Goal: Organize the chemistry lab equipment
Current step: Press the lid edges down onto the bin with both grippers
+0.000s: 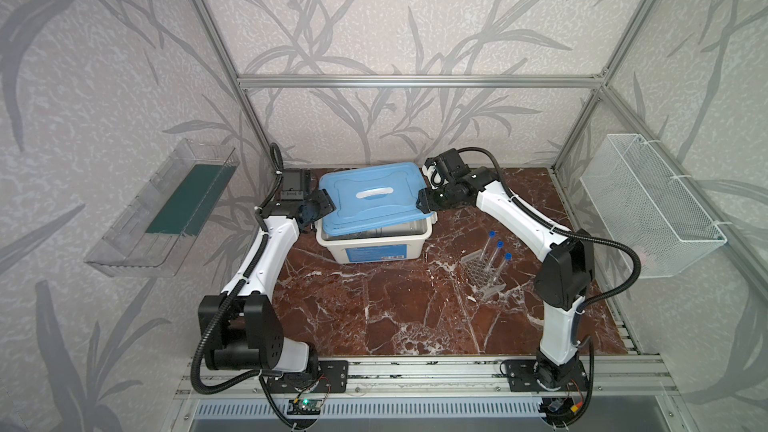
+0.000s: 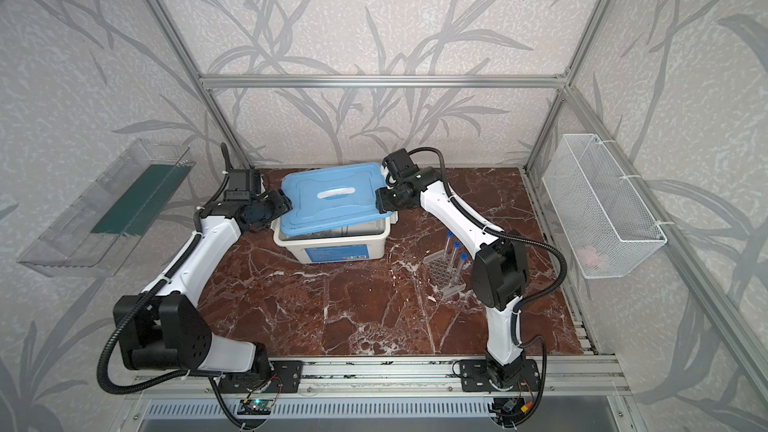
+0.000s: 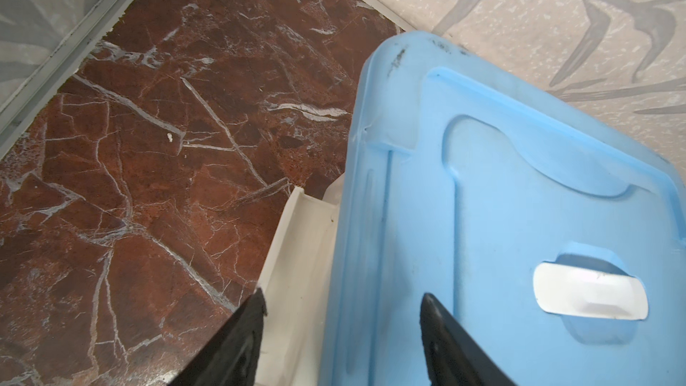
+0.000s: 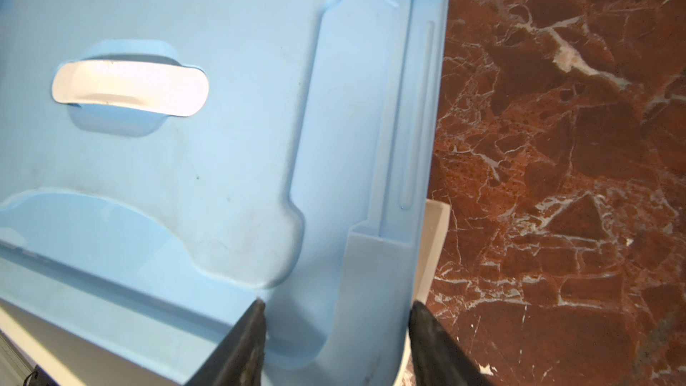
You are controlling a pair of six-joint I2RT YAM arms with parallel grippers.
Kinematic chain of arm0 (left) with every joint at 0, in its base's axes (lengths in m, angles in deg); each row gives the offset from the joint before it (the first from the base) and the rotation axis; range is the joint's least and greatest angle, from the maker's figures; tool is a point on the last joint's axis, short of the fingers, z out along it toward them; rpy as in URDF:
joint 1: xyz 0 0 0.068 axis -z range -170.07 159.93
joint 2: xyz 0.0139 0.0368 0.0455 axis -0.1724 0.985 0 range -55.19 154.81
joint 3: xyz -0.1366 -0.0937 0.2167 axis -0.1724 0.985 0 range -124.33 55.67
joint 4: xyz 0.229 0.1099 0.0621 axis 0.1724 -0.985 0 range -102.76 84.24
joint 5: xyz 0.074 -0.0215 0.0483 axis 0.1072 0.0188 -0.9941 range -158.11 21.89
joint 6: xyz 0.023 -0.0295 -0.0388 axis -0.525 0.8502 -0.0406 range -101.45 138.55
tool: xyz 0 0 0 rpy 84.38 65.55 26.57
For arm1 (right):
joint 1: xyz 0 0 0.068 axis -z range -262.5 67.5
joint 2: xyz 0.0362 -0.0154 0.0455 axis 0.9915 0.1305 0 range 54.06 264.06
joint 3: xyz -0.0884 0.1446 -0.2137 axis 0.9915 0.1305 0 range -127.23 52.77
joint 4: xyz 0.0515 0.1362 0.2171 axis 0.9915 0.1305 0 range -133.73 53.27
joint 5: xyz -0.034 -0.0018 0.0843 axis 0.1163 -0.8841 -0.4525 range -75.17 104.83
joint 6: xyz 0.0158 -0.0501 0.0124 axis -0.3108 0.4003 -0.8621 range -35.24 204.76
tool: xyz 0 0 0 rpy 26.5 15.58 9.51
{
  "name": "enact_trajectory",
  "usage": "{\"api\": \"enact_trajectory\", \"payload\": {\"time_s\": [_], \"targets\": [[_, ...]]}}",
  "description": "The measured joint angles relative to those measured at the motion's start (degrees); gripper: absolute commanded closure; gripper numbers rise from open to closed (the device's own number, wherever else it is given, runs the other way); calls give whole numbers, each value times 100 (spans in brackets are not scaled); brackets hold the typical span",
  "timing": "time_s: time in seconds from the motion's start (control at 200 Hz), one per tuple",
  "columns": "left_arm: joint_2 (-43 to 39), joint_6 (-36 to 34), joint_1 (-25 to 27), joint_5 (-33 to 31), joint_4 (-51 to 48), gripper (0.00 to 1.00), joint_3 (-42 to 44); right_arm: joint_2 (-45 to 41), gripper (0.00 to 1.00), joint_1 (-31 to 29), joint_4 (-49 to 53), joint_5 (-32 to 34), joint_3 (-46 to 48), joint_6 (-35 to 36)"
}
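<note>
Three blue-capped tubes (image 1: 494, 251) stand in a clear many-holed rack (image 1: 484, 272) on the right of the marble, also seen in a top view as tubes (image 2: 455, 255) and rack (image 2: 442, 274). A white tub (image 1: 374, 251) sits at the back with its blue lid (image 1: 374, 201) lying askew over it, leaving a gap at the front. My left gripper (image 1: 322, 205) (image 3: 343, 295) straddles the lid's left end and my right gripper (image 1: 423, 201) (image 4: 336, 302) its right end. Both stand open around the lid's edge. What lies inside the tub is hidden.
A clear shelf bin (image 1: 166, 209) with a green panel hangs on the left wall. On the right wall hangs a white wire basket (image 1: 648, 205). The red marble tabletop (image 1: 374, 313) spreads in front of the tub, bounded by aluminium frame posts.
</note>
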Motion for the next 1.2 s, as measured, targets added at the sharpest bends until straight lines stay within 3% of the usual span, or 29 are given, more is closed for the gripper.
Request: {"api": "enact_trajectory", "payload": {"time_s": [0.615,0.94,1.2], "targets": [[-278,103,0,162,-4,45,304,-787,40,-409,114,13,925,-52],[-664,144,0,219,-42,45,549,-855,40,-424,52,31,1108,-101],[-555,273,42,315,195,55,778,-835,40,-424,105,293,1106,-168]]}}
